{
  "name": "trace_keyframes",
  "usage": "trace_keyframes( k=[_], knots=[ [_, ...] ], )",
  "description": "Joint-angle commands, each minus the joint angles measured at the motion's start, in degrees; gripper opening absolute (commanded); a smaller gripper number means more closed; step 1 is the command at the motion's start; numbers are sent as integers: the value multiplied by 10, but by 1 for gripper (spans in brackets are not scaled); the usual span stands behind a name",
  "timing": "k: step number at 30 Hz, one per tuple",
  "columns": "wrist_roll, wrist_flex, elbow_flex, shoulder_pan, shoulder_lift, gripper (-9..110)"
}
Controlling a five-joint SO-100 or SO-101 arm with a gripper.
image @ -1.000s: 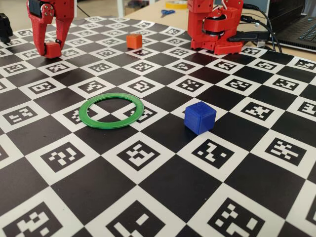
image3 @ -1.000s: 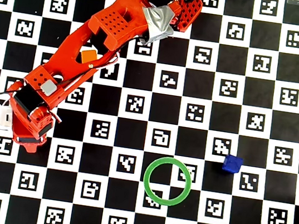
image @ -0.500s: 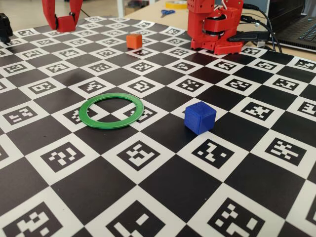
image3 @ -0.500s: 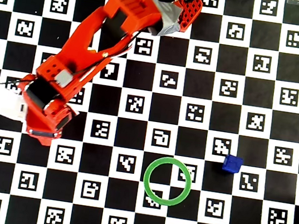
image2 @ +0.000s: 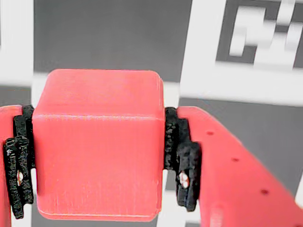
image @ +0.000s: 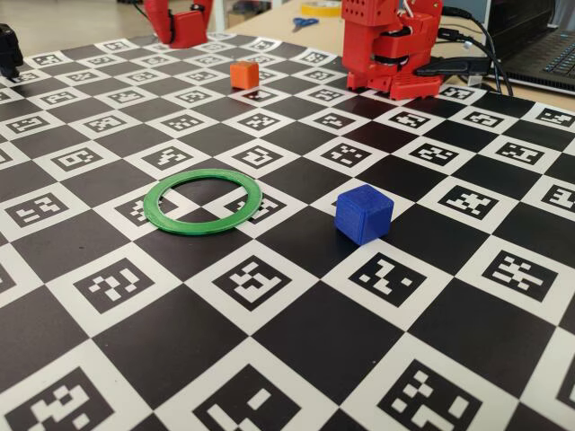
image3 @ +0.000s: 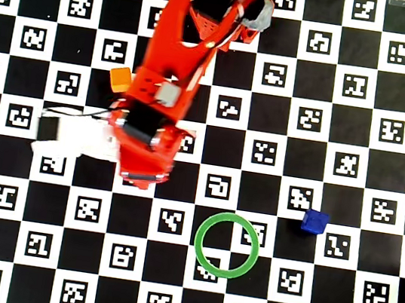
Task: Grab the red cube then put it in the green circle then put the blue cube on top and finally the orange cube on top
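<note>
My gripper [image2: 99, 161] is shut on the red cube [image2: 97, 142]; the black pads [image2: 182, 161] press both its sides and it hangs above the checkered board. In the overhead view the gripper [image3: 138, 172] is left of centre and hides the cube. In the fixed view the gripper [image: 182, 31] shows at the top left and I cannot pick out the cube there. The green circle [image: 202, 202] [image3: 227, 244] lies flat with nothing inside it. The blue cube [image: 363, 214] [image3: 315, 222] stands to its right. The orange cube [image: 243, 74] [image3: 120, 78] stands farther back, beside the arm.
The arm's red base [image: 391, 45] stands at the board's far edge. Behind it on the desk are cables, scissors [image: 304, 22] and a laptop [image: 548, 49]. A black object [image: 9, 49] sits at the far left. A white wrist camera [image3: 75, 136] sticks out left of the gripper.
</note>
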Motion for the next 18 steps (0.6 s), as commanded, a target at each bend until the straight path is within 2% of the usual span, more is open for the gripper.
trace_keyframes(
  k=[1,9,18],
  knots=[
    [56,-5,7,-82,82,6],
    [147,-57,19,-184,86,6],
    [243,-152,-6,-197,-7,4]
  ],
)
